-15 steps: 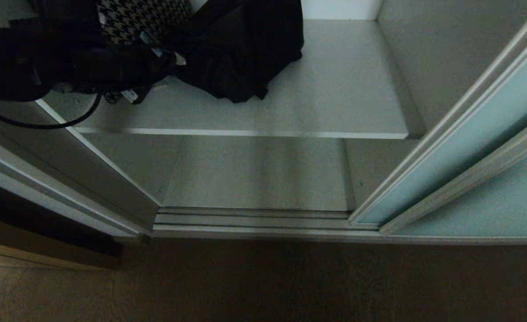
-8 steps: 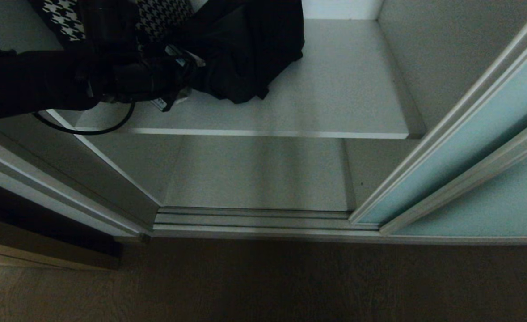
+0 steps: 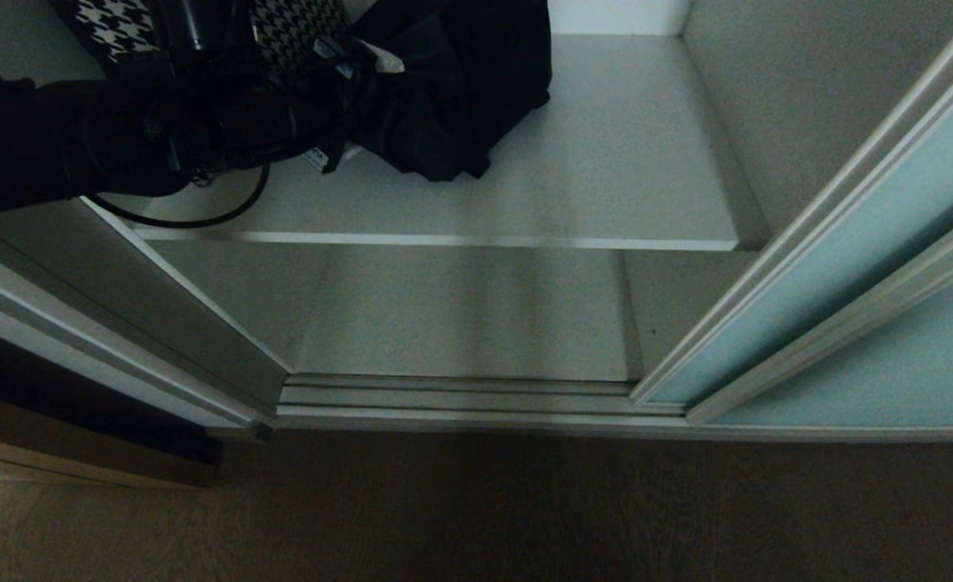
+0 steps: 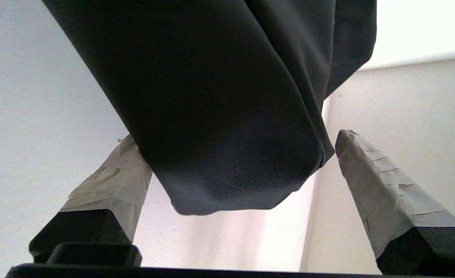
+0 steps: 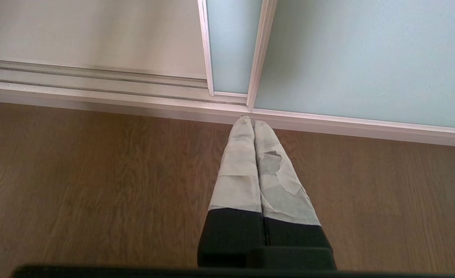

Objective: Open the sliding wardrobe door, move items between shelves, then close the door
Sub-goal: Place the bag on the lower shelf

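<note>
While spread wide, left gripper (image 4: pixel 235 150) fingers (image 4: pixel 370 173) flank the black garment (image 4: pixel 219 96).

Dim light lies over the brown wood-grain floor (image 3: pixel 476 517), which runs up to a silver floor track (image 3: pixel 452 396) at the wardrobe's foot. Inside, the side wall (image 3: pixel 799 89) and back wall (image 3: pixel 617 16) are pale grey-white. At far left a beige wooden cabinet front (image 3: pixel 56 465) meets the floor, dark above.
</note>
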Robot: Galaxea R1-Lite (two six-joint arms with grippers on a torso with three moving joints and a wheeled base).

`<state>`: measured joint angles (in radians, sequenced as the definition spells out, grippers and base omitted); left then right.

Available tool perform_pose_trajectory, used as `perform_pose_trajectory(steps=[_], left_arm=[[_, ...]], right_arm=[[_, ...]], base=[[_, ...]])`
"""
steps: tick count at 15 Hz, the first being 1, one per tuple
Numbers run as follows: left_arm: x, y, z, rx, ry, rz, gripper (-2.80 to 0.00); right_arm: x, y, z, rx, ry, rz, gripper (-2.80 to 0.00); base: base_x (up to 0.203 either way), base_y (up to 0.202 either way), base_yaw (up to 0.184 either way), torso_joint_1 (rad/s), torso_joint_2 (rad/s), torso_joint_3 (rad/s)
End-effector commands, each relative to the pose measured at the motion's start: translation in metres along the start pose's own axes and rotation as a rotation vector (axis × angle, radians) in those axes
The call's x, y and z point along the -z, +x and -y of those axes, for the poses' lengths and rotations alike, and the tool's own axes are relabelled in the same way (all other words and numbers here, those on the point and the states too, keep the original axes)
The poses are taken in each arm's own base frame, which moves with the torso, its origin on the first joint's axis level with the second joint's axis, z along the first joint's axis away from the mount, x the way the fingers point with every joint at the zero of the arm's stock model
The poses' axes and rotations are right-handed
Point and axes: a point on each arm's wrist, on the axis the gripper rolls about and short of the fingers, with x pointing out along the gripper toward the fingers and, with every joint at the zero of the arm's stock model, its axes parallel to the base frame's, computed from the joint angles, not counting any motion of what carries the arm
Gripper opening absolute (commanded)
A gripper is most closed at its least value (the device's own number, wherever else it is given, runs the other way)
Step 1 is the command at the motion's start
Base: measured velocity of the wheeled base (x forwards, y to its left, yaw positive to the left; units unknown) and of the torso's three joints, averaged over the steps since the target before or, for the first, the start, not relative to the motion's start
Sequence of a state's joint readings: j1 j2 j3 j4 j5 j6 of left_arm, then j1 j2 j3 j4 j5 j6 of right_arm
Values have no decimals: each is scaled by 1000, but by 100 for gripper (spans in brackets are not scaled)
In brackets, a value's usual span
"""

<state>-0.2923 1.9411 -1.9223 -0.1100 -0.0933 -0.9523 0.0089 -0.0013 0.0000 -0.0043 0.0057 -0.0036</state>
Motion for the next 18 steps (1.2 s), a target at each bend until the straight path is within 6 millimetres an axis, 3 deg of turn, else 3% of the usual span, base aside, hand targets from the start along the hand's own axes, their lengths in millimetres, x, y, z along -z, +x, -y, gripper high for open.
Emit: perform_pose_trajectory(steps=[1, 11, 18], left_arm=[[-1, -3, 2, 3, -4, 4, 0], [22, 36, -32, 57, -25, -93, 0], [12, 30, -17, 161, 1, -17, 0]], right_arm=[[0, 0, 0, -1, -1, 4, -280], [0, 0, 0, -1, -1, 4, -280], [0, 0, 0, -1, -1, 4, -280]], base=[[0, 0, 0, 0, 0, 0], [0, 0, 0, 0, 0, 0], [0, 0, 0, 0, 0, 0]])
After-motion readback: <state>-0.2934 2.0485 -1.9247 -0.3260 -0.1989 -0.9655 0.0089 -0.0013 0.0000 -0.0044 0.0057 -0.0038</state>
